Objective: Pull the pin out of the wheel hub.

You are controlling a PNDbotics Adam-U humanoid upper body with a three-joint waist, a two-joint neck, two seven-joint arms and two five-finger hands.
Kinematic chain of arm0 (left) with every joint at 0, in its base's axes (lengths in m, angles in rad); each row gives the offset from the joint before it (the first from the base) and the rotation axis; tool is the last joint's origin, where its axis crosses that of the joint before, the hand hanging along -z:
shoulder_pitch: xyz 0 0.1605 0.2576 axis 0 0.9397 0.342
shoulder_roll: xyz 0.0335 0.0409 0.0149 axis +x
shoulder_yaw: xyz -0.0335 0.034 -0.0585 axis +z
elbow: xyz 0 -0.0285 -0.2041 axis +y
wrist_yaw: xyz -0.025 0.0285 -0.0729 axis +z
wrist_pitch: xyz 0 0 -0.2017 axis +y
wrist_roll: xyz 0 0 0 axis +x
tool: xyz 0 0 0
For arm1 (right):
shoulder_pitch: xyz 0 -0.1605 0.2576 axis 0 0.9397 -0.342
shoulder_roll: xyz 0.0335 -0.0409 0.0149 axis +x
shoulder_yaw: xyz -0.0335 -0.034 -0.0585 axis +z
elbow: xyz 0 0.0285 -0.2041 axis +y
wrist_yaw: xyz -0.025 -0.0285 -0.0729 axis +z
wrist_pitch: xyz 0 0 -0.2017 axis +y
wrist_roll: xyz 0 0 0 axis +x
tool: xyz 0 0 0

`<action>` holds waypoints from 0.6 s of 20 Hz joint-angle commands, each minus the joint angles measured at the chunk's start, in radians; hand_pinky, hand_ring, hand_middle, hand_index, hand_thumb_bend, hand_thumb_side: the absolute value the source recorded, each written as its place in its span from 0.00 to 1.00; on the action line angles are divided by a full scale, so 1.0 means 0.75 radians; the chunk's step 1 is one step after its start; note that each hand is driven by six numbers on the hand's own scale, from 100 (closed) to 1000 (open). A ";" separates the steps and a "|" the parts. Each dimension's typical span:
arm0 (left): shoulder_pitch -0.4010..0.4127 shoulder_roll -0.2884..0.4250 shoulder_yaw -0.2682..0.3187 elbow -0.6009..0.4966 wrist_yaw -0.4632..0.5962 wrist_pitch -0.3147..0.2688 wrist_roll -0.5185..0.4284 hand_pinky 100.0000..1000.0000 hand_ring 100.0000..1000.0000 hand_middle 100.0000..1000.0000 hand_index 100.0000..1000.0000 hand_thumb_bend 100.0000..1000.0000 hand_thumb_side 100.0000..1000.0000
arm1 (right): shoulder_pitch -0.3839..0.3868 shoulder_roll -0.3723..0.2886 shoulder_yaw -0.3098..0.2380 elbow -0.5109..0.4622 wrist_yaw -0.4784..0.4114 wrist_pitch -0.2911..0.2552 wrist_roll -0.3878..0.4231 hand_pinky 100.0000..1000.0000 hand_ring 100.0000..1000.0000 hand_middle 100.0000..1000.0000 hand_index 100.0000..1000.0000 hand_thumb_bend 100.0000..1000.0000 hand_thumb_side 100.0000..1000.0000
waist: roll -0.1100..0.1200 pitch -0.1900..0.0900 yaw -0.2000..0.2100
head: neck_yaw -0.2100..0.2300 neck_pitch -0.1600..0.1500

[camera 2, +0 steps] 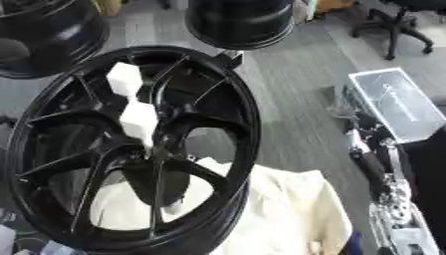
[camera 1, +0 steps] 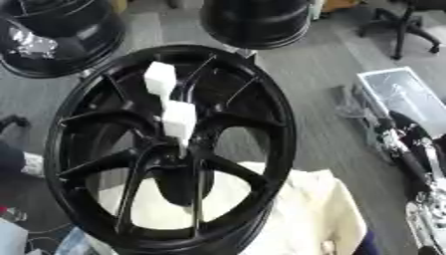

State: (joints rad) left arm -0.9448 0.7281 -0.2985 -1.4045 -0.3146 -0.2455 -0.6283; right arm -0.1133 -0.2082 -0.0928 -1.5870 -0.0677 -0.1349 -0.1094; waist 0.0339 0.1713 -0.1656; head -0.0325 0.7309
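A black spoked wheel hub [camera 1: 170,149] stands tilted in the middle of the view, resting on a cream cloth [camera 1: 305,209]. A white pin [camera 1: 179,122] with a blocky head sticks out of the hub's centre. A second white block [camera 1: 160,78] sits just above it, against the spokes. My right hand [camera 2: 376,159] shows at the right edge, black with silver joints. Its fingers are level, straight, well apart from the wheel and holding nothing. My left hand shows at the top left edge.
Two more black wheels stand behind, one at the top left [camera 1: 52,35] and one at the top centre [camera 1: 257,20]. A glossy rectangular box [camera 2: 399,102] lies on the grey floor at the right. An office chair base [camera 1: 405,25] is at the top right.
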 commanded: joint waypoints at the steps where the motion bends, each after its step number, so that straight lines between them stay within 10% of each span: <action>1: -0.062 -0.088 -0.012 0.108 -0.084 -0.042 -0.022 0.78 0.82 0.81 0.87 0.54 0.59 | -0.007 -0.026 0.004 -0.012 0.001 0.000 0.009 0.78 0.73 0.71 0.82 0.09 0.43 | -0.005 -0.026 -0.008 | 0.008 -0.014; 12: -0.088 -0.231 -0.037 0.266 -0.201 -0.117 -0.049 0.78 0.81 0.80 0.87 0.52 0.55 | -0.012 -0.023 0.012 -0.010 -0.001 0.000 0.019 0.78 0.73 0.71 0.82 0.09 0.43 | -0.004 -0.018 -0.033 | 0.026 -0.012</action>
State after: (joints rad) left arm -0.9884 0.5466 -0.3302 -1.2036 -0.4544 -0.3283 -0.6639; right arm -0.1142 -0.2081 -0.0849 -1.5823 -0.0677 -0.1330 -0.0974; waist 0.0342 0.1716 -0.1899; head -0.0173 0.7307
